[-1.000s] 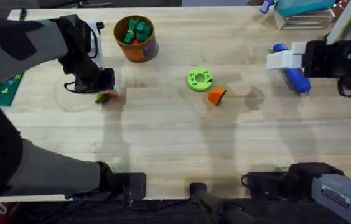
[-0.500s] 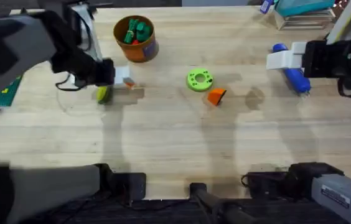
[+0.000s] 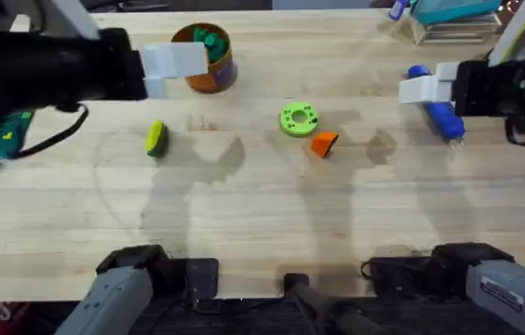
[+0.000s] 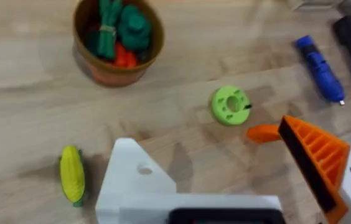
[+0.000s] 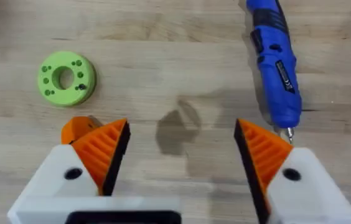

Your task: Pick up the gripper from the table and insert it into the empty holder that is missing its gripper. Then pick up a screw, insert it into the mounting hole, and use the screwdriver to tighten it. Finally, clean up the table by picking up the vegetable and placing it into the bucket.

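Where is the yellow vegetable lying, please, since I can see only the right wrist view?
Observer: The vegetable lies bare on the table, apart from the bucket, with nothing gripping it.
Operator: Thank you. Is the bucket empty?
Observer: No, it holds green and red toy pieces.
Operator: And is the left gripper complete?
Observer: No. The left gripper is open and holds nothing; one finger is the plain white holder, the other carries an orange ribbed pad.

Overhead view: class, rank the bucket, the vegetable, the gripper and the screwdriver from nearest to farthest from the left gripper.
Measured from the left gripper:
1. bucket, right beside it.
2. vegetable, nearer the bases.
3. gripper, mid-table.
4. screwdriver, far right.
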